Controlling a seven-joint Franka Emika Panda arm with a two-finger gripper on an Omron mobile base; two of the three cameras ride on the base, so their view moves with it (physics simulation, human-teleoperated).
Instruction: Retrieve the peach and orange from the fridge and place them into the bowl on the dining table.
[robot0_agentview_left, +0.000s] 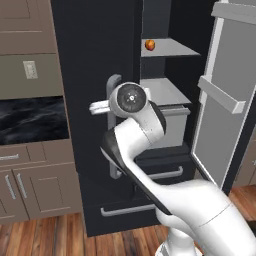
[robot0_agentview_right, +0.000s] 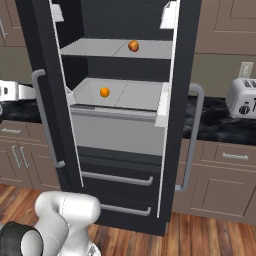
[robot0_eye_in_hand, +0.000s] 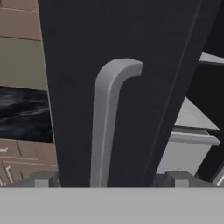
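- The tall black fridge (robot0_agentview_right: 125, 150) is standing open, its grey-white shelves showing: the mottled red peach (robot0_agentview_right: 133, 46) is sitting on the upper shelf, the bright orange ball (robot0_agentview_right: 104, 92) on the shelf below.
- The gripper (robot0_eye_in_hand: 111, 181) is facing the left door's grey bar handle (robot0_eye_in_hand: 105, 127), fingers spread wide on either side of it, gripping nothing.
- Brown cabinets (robot0_agentview_right: 220, 180) are flanking the fridge over wood flooring (robot0_agentview_left: 45, 237).

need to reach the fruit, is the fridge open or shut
Open: the fridge doors stand apart, showing the peach and the orange on its shelves.
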